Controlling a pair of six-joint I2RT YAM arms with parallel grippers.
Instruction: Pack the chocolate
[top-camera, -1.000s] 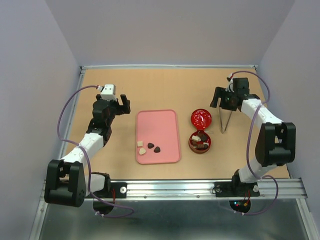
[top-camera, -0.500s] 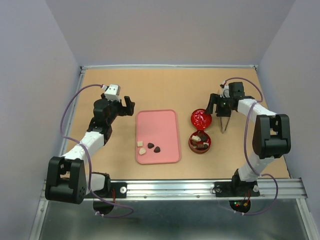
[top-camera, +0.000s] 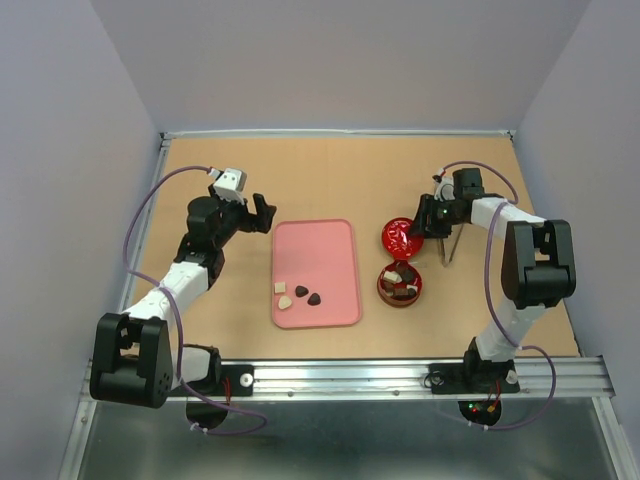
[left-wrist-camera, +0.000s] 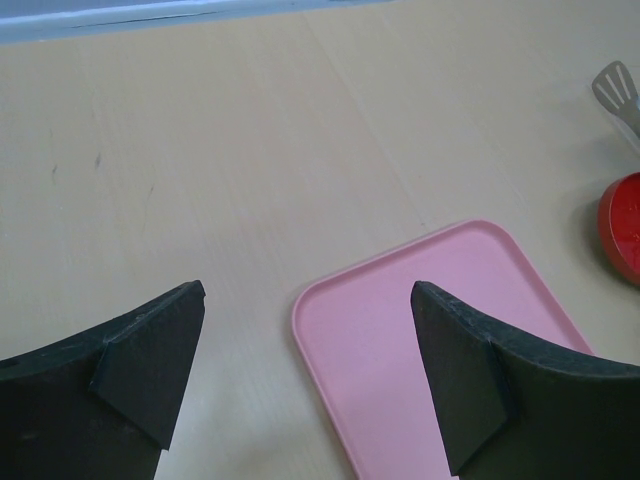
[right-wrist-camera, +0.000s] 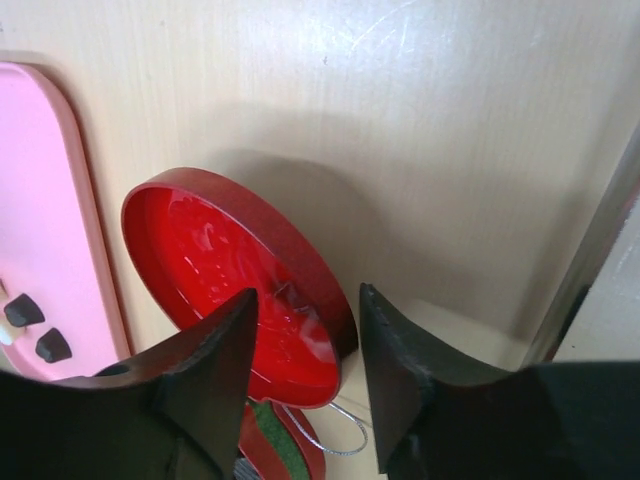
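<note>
Chocolate pieces, two dark (top-camera: 307, 295) and two cream (top-camera: 282, 294), lie at the near end of the pink tray (top-camera: 315, 250). More chocolate fills the open round red tin (top-camera: 400, 284). Its red lid (top-camera: 402, 237) lies just behind the tin. My right gripper (top-camera: 422, 222) is at the lid's right edge. In the right wrist view the lid's rim (right-wrist-camera: 330, 300) stands between the parted jaws of the right gripper (right-wrist-camera: 308, 330), with a gap on the outer side. Dark chocolate (right-wrist-camera: 22, 310) shows at the left. My left gripper (top-camera: 262, 214) hangs open left of the tray's far corner (left-wrist-camera: 430, 330).
Metal tongs (top-camera: 447, 245) lie on the table right of the lid, and their bar (right-wrist-camera: 590, 270) runs close by my right finger. A thin silver cord (right-wrist-camera: 345, 440) trails from the tin. The lid's edge (left-wrist-camera: 625, 225) and a tong tip (left-wrist-camera: 618, 90) show at the right.
My right gripper has moved left and down to the lid's edge, and its jaws have narrowed around the rim. The left gripper has drifted slightly right toward the tray.
</note>
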